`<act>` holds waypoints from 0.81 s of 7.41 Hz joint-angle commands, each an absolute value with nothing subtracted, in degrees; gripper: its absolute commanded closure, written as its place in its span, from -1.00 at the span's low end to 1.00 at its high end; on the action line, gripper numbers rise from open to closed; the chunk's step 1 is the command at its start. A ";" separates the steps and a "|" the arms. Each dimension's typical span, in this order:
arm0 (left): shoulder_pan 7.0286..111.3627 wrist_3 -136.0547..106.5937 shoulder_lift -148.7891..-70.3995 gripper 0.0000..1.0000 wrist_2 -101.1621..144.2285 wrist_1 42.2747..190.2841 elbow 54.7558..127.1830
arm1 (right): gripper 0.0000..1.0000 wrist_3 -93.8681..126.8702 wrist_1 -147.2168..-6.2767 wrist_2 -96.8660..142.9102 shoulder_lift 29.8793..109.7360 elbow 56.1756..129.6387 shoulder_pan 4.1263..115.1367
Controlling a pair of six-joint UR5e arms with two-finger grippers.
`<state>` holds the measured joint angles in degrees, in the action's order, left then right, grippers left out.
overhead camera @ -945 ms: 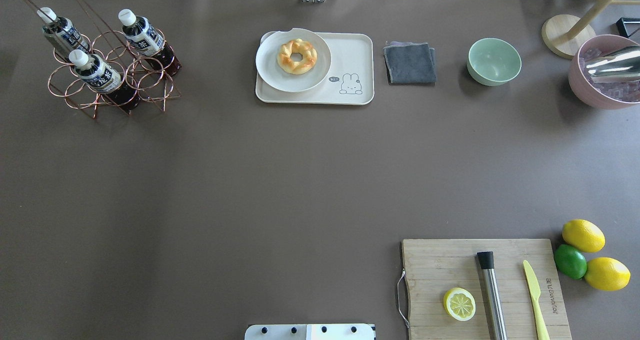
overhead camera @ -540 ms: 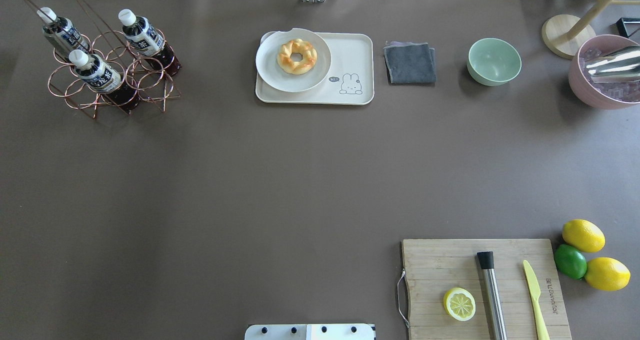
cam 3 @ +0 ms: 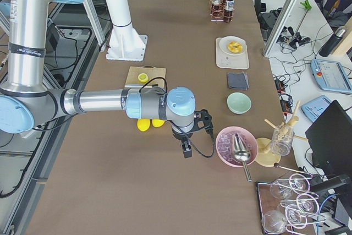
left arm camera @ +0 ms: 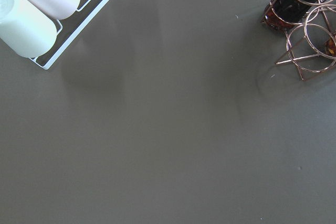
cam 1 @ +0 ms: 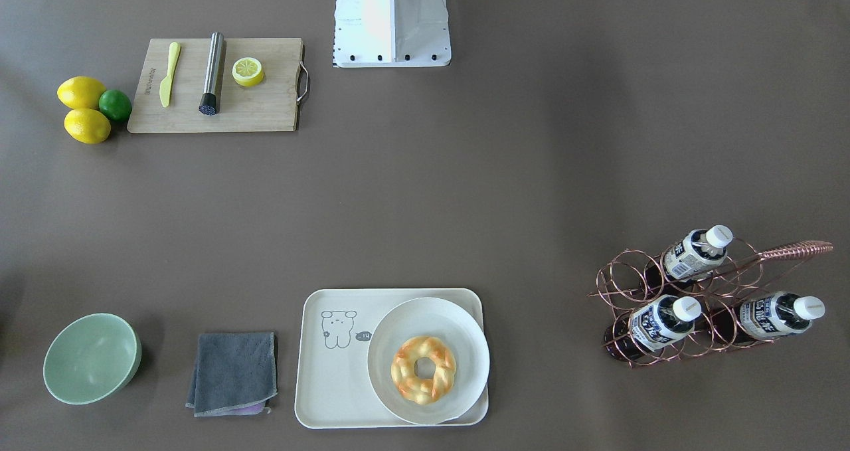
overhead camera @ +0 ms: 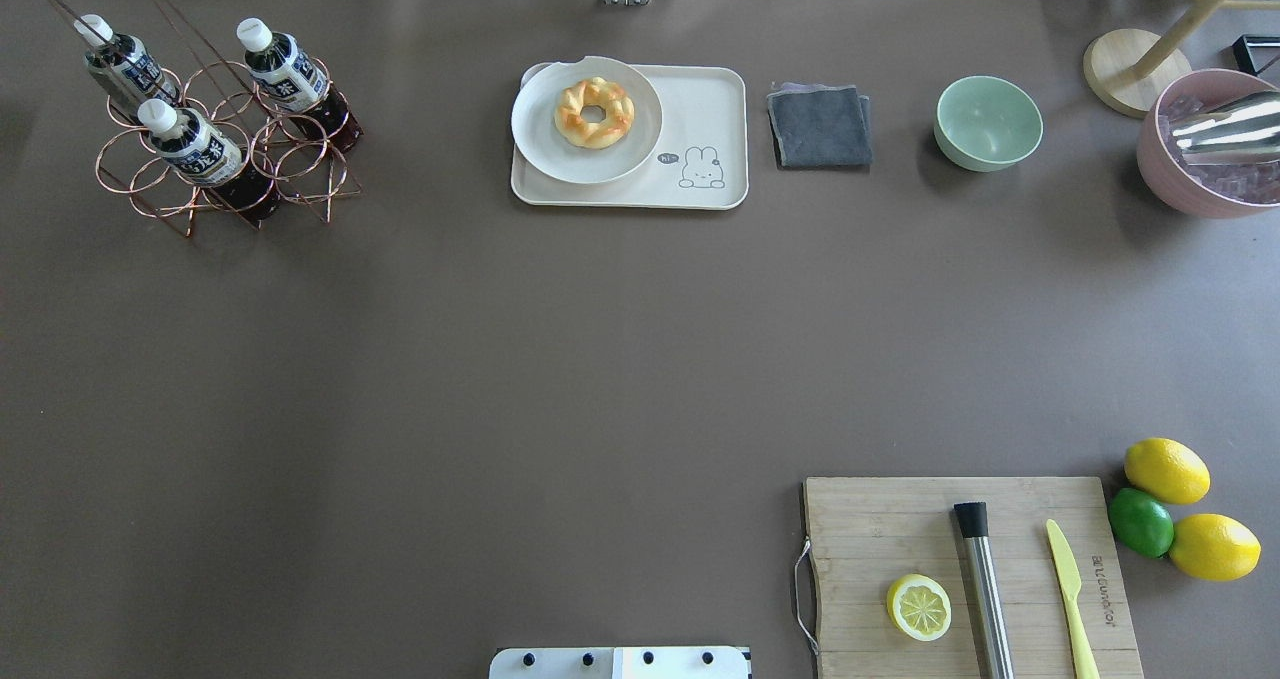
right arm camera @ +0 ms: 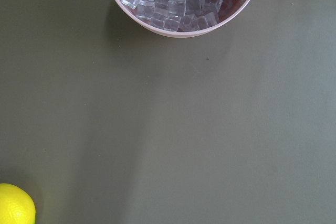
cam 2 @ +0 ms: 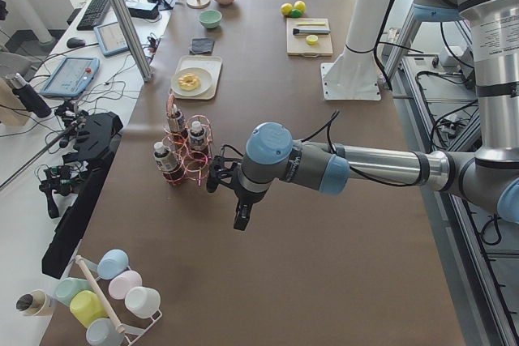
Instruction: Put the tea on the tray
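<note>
Three tea bottles (overhead camera: 283, 64) (cam 1: 661, 321) with white caps stand in a copper wire rack (overhead camera: 300, 164) at the table's far left. The cream tray (overhead camera: 700, 109) (cam 1: 332, 378) with the bear drawing lies at the far middle, its bare half beside the plate. My left gripper (cam 2: 241, 218) shows only in the exterior left view, hanging over bare table just short of the rack (cam 2: 190, 160); I cannot tell if it is open. My right gripper (cam 3: 187, 149) shows only in the exterior right view, near the pink bowl (cam 3: 235, 146); I cannot tell its state.
A round white plate (overhead camera: 540, 139) with a donut (overhead camera: 594, 111) covers the tray's left half. A grey cloth (overhead camera: 820, 126), a green bowl (overhead camera: 988, 122), a pink ice bowl (overhead camera: 1200, 174), a cutting board (overhead camera: 900, 519) and lemons (overhead camera: 1166, 470) lie to the right. Cups (left arm camera: 31, 9) lie beyond the rack.
</note>
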<state>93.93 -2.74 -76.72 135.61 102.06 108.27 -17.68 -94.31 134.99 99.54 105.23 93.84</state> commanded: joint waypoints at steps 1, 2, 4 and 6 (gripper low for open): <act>93.78 -7.17 -78.12 -0.95 135.44 104.06 108.98 | -1.00 -17.31 -94.31 135.35 99.58 105.38 93.87; 89.52 -16.26 -81.18 -0.94 135.09 104.06 111.16 | -1.00 -17.23 -94.31 135.53 99.23 105.29 93.87; 80.55 -32.96 -87.15 -0.93 134.83 103.80 114.33 | -1.00 -17.05 -94.31 136.05 99.14 105.12 93.78; 75.17 -41.78 -92.08 -0.93 133.34 103.71 115.13 | -1.00 -16.96 -94.31 137.72 99.14 105.12 93.69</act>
<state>80.39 -32.37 -87.51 134.77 103.80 114.14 -17.06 -94.30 136.66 99.17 105.27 93.80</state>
